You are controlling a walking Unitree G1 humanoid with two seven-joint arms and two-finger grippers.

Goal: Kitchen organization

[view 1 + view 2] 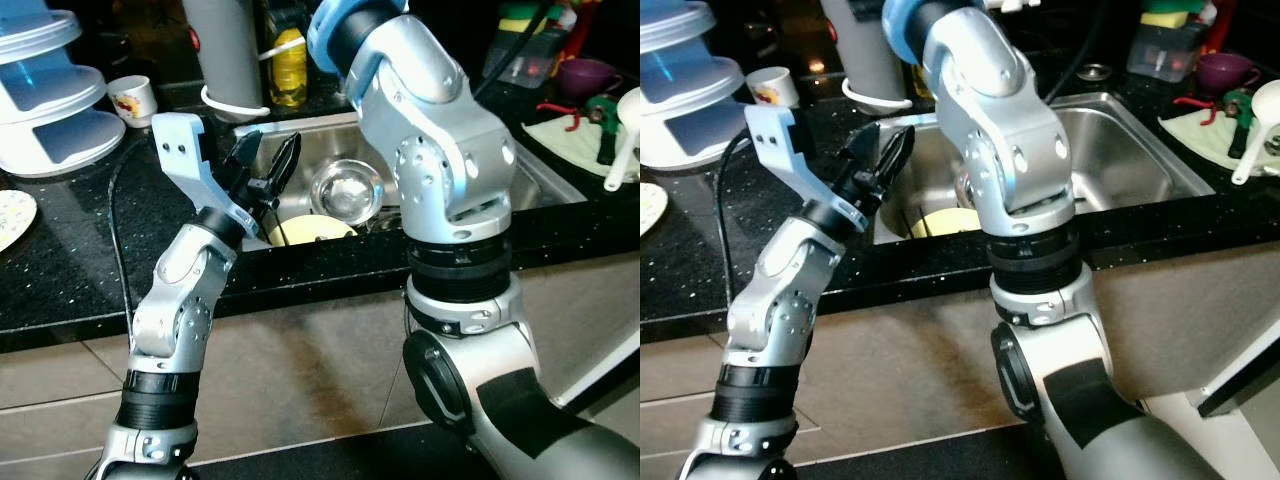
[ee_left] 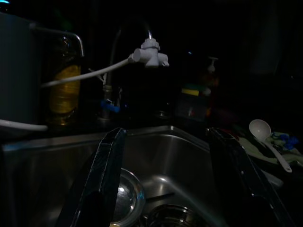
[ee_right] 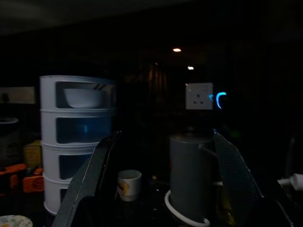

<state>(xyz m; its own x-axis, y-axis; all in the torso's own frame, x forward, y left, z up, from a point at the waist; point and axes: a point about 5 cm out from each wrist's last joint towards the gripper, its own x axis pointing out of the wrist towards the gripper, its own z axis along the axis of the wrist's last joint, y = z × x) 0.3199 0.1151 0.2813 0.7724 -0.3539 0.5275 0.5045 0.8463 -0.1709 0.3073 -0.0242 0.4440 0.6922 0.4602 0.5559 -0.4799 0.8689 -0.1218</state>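
The left pincer [image 1: 268, 165] hangs over the near left edge of the steel sink [image 1: 1140, 165], its two black fingers apart and holding nothing. In the sink lie three things that can be made out: one steel bowl [image 1: 346, 190], one yellow dish [image 1: 308, 229] just beside it, nearer the robot, and a second round steel vessel. The right pincer [image 3: 158, 184] is raised toward the back of the black surface [image 1: 60, 270], its two fingers spread, facing one grey canister [image 3: 189, 175], one small white cup [image 3: 129, 184] and one white tiered rack [image 3: 75, 142]. One yellow bottle [image 1: 289, 68] stands behind the sink. One white ladle [image 1: 1255, 125] rests on a cloth to the right, near one purple cup [image 1: 1225, 72].
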